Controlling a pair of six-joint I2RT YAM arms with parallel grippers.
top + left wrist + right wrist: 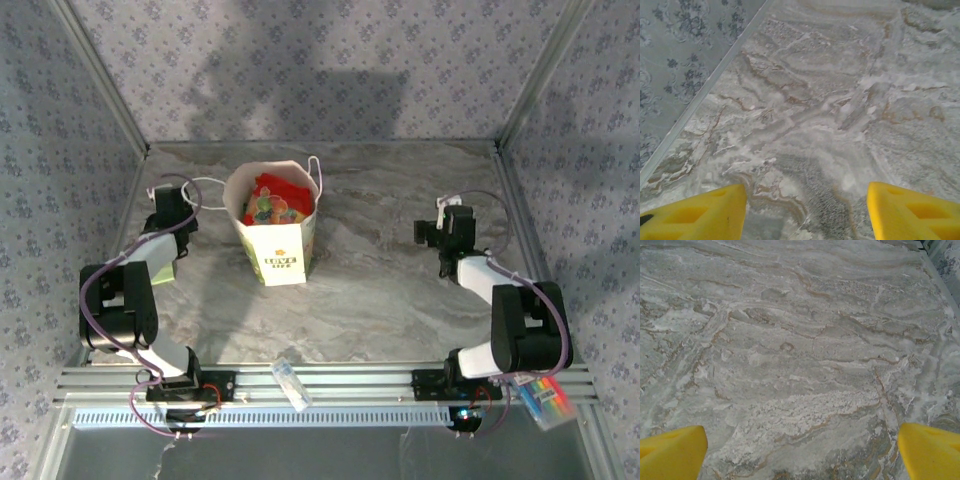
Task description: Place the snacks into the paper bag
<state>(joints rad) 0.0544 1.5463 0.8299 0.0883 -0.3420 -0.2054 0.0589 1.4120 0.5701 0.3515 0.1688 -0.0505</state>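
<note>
My left end effector (170, 203) sits at the far left of the counter (390, 290), just left of the paper bag (278, 250), and it is released: in the left wrist view (805, 195) its yellow fingers (705, 212) stand apart with bare marbled counter between them and nothing gripped. My right end effector (443, 228) is over the right side of the counter, well apart from the bag, and it is released too. Through the right wrist camera (802, 435) I see the two yellow fingers (672, 452) spread wide at the bottom corners, with veined counter surface between them. The paper bag stands upright in the middle toward the far side, mouth open upward, its green lettering facing me. One white cord handle (203, 183) loops out toward the left end effector, though I cannot tell whether they touch. The snacks (272, 205) lie inside the bag, where I make out shiny red, orange and teal packets heaped together; I cannot count them from above. At the near edge, a clear plastic tube (291, 384) lies tilted on the metal rail (330, 380) between the two arm bases. A pack of markers (545, 398) lies beside the right arm's base.
</note>
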